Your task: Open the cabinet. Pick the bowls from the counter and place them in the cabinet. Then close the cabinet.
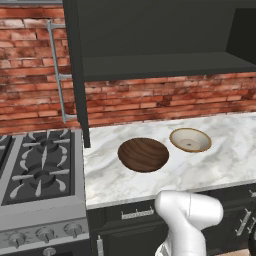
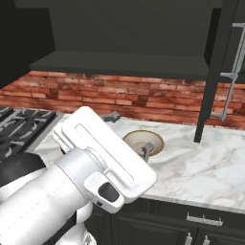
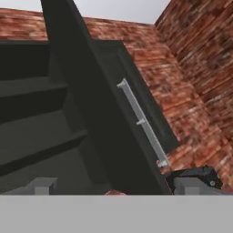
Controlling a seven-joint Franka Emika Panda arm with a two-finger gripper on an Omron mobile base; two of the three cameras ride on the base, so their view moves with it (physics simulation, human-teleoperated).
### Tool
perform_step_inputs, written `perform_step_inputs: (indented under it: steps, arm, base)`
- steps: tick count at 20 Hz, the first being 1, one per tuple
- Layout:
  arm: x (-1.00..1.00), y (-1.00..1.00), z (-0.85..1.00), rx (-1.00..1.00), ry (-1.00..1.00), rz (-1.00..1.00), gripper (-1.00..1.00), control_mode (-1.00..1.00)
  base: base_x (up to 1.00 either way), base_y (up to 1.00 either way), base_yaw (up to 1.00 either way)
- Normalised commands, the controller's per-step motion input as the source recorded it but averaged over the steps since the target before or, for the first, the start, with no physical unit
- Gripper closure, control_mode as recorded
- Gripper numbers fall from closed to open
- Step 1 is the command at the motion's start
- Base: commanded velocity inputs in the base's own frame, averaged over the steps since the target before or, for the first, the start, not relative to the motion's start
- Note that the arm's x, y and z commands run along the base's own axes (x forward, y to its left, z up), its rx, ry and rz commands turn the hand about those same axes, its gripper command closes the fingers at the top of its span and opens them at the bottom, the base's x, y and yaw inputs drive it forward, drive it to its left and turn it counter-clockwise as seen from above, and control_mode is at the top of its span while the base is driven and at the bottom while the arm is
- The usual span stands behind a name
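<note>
Spread wide and holding nothing, the gripper [image 3: 113, 186] points up toward the cabinet [image 3: 54, 113], whose doors stand swung open; one silver handle [image 3: 142, 123] runs close ahead of the fingertips. In the right base view the white arm [image 2: 95, 158] reaches forward over the counter [image 2: 201, 167]. Both bowls sit on the marble just beside each other: the brown bowl [image 1: 143, 154] and the cream bowl [image 1: 190, 139]. No writing is legible.

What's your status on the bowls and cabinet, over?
Hand open, empty, facing cabinet. Cabinet doors open. Brown bowl, cream bowl on counter. Nothing blocking.
</note>
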Motion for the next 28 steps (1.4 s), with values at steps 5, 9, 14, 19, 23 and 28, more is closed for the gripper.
perform_step_inputs:
  steps: [5,9,14,19,23,28]
  arm:
    - [-0.14,0.66,0.25,-0.02,0.41,0.27,-1.0,-1.0]
    - [0.05,0.64,0.06,-0.1,0.44,0.04,-1.0,-1.0]
    - [0.19,0.72,0.0,-0.25,0.47,-0.01,-1.0,-1.0]
    - [0.35,0.21,-0.04,-0.01,0.3,0.0,-1.0,-1.0]
    - [0.24,0.0,-0.12,0.03,0.22,-0.01,-1.0,-1.0]
    - [0.06,0.0,-0.37,0.09,0.29,-0.04,-1.0,-1.0]
  base:
    - [0.0,0.0,0.0]
    - [0.0,0.0,0.0]
    - [0.0,0.0,0.0]
    - [0.0,0.0,0.0]
    - [0.0,0.0,0.0]
    - [0.0,0.0,0.0]
